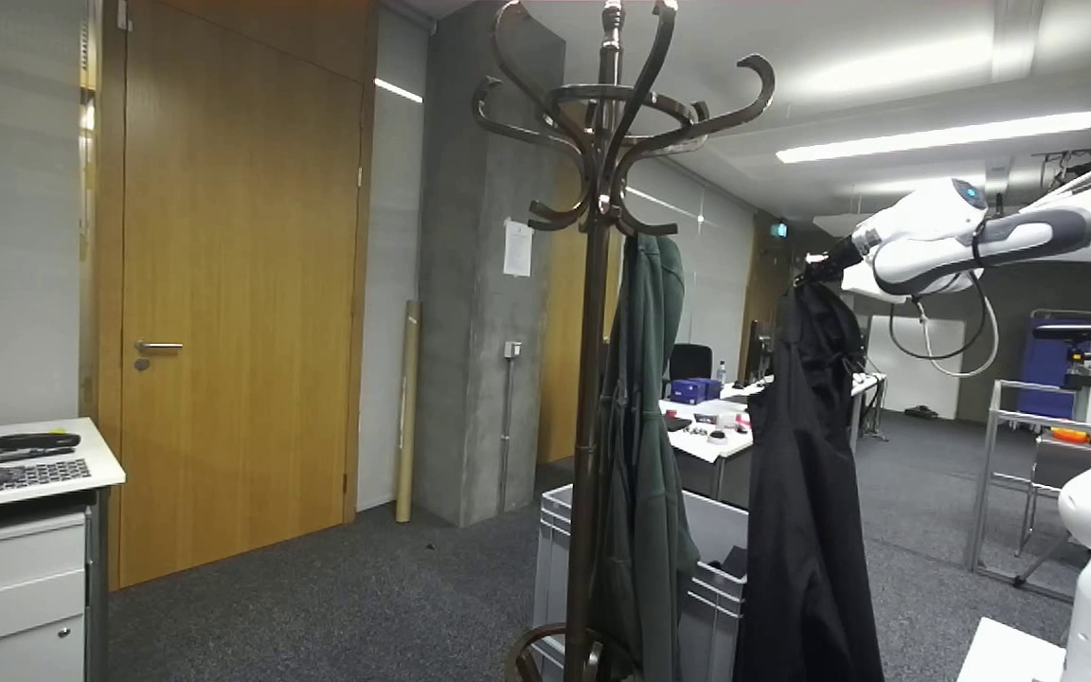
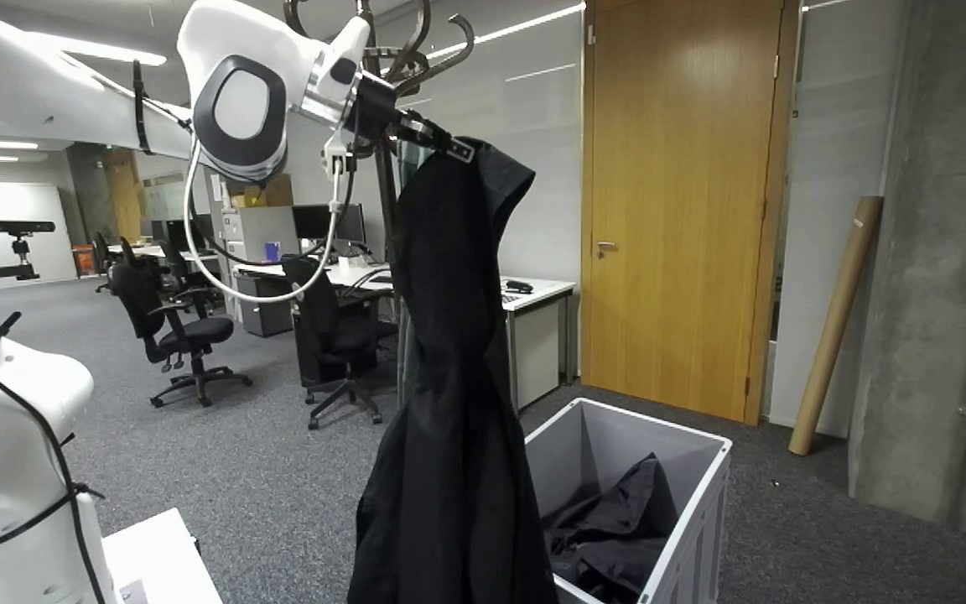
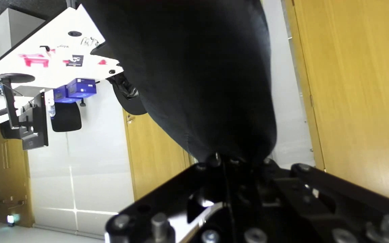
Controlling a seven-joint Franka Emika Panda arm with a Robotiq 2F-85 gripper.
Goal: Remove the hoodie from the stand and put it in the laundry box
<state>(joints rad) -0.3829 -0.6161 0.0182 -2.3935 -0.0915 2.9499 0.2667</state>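
Observation:
The hoodie [image 1: 806, 474] is black and hangs limp from my gripper [image 1: 803, 277], away from the hooks of the stand [image 1: 591, 379]. In an exterior view my gripper [image 2: 461, 149] is shut on the hoodie's top [image 2: 449, 335]; its lower end runs out of frame. In the wrist view the hoodie [image 3: 201, 77] spreads from the closed fingertips [image 3: 233, 161]. The light-grey laundry box [image 2: 708, 528] stands on the floor beside the hanging hoodie, which partly hides it. The box [image 1: 553, 559] also shows behind the stand, whose pole [image 2: 385, 193] is in plain view.
A dark grey-green coat [image 1: 645, 426] hangs on the stand in front of the box. Dark cloth [image 2: 617, 528] lies inside the box. A cardboard tube [image 2: 835, 327] leans by a concrete pillar [image 2: 936, 335]. A desk [image 1: 34, 464] and a door [image 1: 242, 284] are farther off.

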